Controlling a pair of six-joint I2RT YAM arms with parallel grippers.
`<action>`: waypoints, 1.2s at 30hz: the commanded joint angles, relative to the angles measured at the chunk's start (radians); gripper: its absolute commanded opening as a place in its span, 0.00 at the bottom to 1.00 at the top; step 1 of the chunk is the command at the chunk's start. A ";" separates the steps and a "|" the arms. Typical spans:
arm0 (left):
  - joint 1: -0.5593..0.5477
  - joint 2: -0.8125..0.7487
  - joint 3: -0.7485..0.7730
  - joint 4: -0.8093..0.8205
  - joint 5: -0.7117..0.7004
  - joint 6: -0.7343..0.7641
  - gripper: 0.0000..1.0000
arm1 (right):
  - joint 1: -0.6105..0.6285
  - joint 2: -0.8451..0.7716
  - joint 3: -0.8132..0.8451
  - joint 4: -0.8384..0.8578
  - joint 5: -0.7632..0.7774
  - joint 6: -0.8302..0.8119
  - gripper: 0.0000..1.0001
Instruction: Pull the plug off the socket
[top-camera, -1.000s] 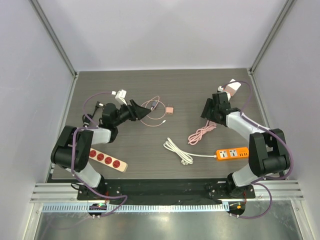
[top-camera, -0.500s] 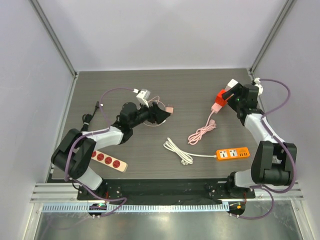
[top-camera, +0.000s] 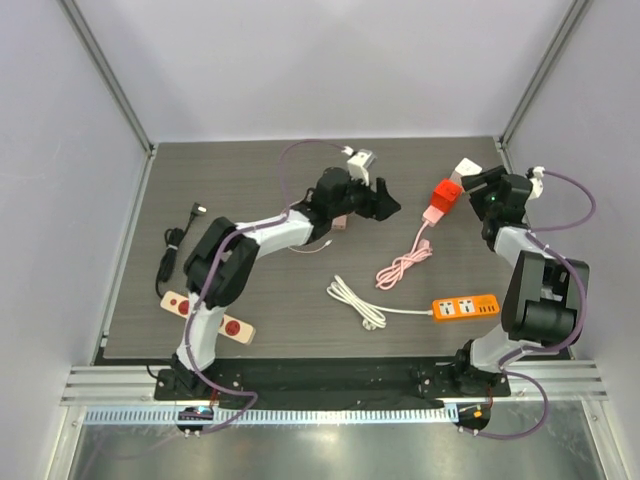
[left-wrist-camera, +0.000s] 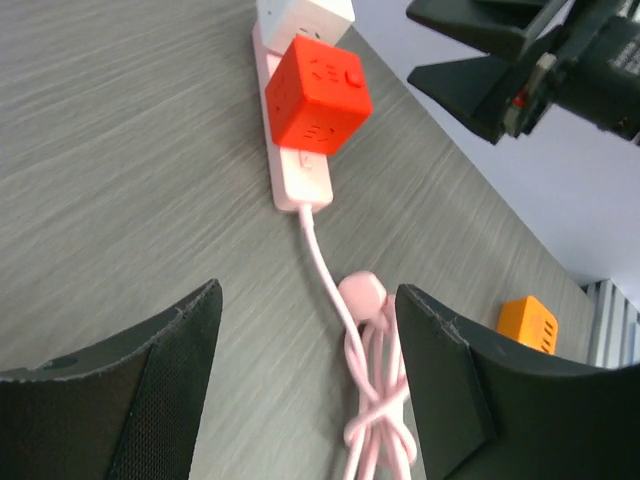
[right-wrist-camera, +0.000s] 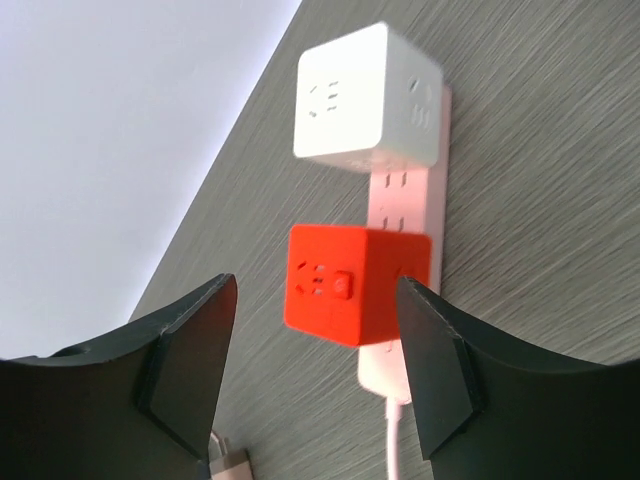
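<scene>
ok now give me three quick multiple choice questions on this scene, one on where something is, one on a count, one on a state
1. Where does the orange power strip lie?
A) on the right of the table, at its near edge
B) in the far left corner
C) against the back wall

2. How many cube plugs sit in the pink strip?
A) one
B) two
C) three

3. The left hand is:
A) shut on a plug
B) shut on a cable
C) open, holding nothing

Answers:
1 A, the top view shows it beside the right arm.
2 B, a red cube and a white cube.
3 C, its fingers stand wide apart and grip nothing.
</scene>
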 joint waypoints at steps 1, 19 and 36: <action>-0.056 0.128 0.207 -0.167 -0.004 0.060 0.72 | -0.060 -0.042 -0.045 0.141 -0.041 -0.020 0.71; -0.149 0.573 0.727 -0.450 -0.052 0.056 0.56 | -0.203 0.051 -0.129 0.284 -0.187 -0.045 0.70; -0.147 0.561 0.721 -0.524 -0.135 0.068 0.04 | -0.203 0.137 -0.140 0.395 -0.266 0.017 0.71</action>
